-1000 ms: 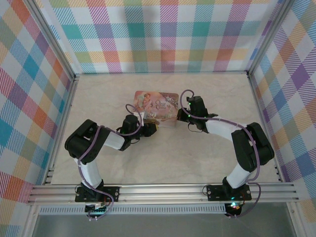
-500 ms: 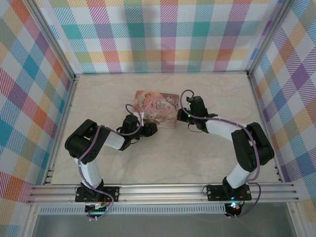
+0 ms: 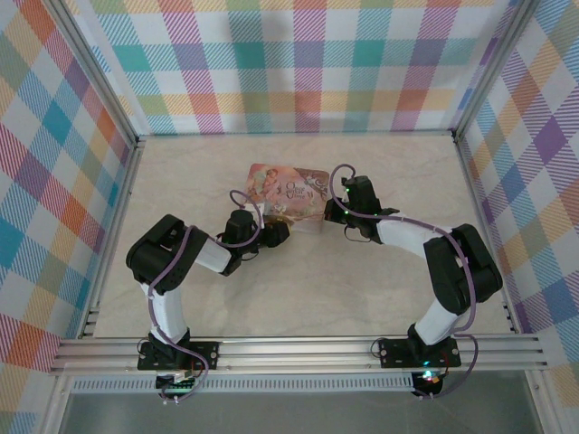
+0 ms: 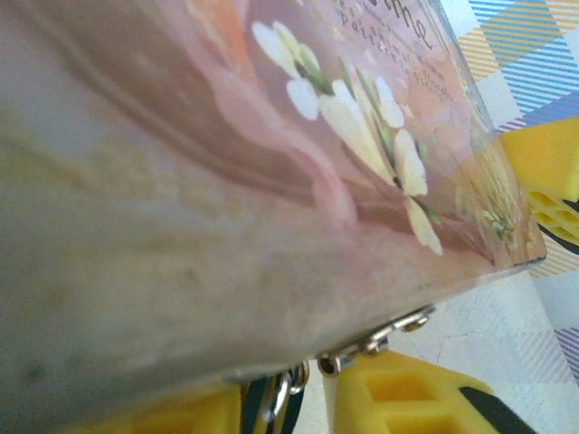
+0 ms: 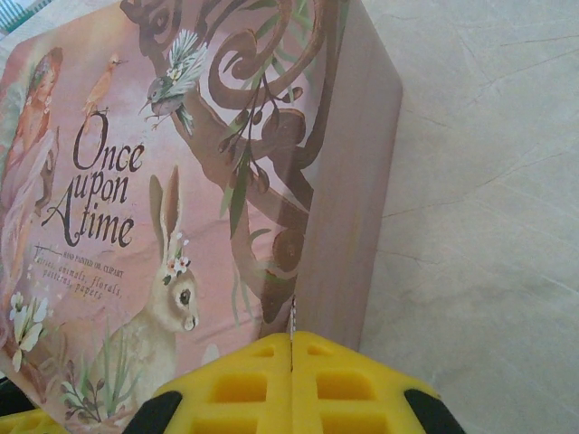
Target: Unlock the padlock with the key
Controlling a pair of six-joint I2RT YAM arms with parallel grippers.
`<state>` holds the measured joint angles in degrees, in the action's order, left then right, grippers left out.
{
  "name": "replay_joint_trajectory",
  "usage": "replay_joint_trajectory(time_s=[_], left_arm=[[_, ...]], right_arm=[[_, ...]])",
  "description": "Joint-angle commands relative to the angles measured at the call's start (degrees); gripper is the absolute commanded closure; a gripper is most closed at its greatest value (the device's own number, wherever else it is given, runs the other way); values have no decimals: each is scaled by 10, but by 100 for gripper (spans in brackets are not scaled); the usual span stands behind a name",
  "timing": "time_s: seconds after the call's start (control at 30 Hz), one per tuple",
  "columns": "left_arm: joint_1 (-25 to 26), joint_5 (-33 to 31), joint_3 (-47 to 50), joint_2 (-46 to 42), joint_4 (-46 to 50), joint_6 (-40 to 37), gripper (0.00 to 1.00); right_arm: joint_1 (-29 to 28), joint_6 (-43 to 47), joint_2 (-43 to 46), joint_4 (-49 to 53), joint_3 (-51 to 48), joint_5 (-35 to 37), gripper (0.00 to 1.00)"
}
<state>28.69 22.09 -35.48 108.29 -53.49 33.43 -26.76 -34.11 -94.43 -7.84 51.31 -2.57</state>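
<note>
Left arm (image 3: 172, 262): based at the near edge, elbow bent out to the left, forearm reaching right toward the pink tin (image 3: 289, 188).
Left claw (image 3: 279, 228): set low at the tin's near-left edge. In its wrist view the yellow fingertips (image 4: 407, 398) stand a narrow gap apart beneath the tin's rim. Whether they clamp anything cannot be told.
Metal clasp (image 4: 375, 339): fixed to the tin's lower edge, directly above that gap.
Silver loop (image 4: 277, 396): hangs just below the clasp, inside the gap between the left fingertips. The view is too blurred to tell what it belongs to.
Pink tin: lies flat on the tabletop (image 3: 389, 271), picture side up, between the two claws. The lid shows a rabbit, a bird and the words "Once upon A time".
Key (image 5: 292, 316): a thin dark sliver seen edge-on. It stands up from the seam of the right claw (image 5: 291, 348), just beside the tin's side wall near its corner. Contact with the tin cannot be told.
Right claw: positioned at the tin's near-right corner, jaws closed tight together, pinching the key between the yellow tips.
Right arm (image 3: 452, 262): elbow bent out to the right, forearm reaching left to the tin.
Tabletop: pale and marbled, enclosed by plaid walls (image 3: 298, 63).
</note>
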Motion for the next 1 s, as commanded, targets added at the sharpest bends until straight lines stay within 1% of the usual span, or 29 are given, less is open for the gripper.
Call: replay_joint_trajectory(time_s=[0.0, 0.23, 0.5, 0.7, 0.83, 0.97], left_arm=[[-2, 21, -6, 8, 27, 1, 79], [-3, 24, 5, -15, 91, -18, 81], [-4, 22, 3, -49, 181, -50, 81], [-6, 21, -1, -65, 209, -62, 87], [-8, 21, -4, -77, 233, -68, 89], [-9, 34, -10, -88, 265, -72, 89]], right_arm=[[-11, -4, -1, -19, 1, -10, 100], [-11, 4, 0, -13, 4, -7, 100], [-9, 21, -23, 2, 34, 3, 100], [-4, 32, -40, 15, 61, 10, 100], [-2, 36, -46, 19, 73, 12, 100], [-2, 48, -60, 21, 90, 15, 100]])
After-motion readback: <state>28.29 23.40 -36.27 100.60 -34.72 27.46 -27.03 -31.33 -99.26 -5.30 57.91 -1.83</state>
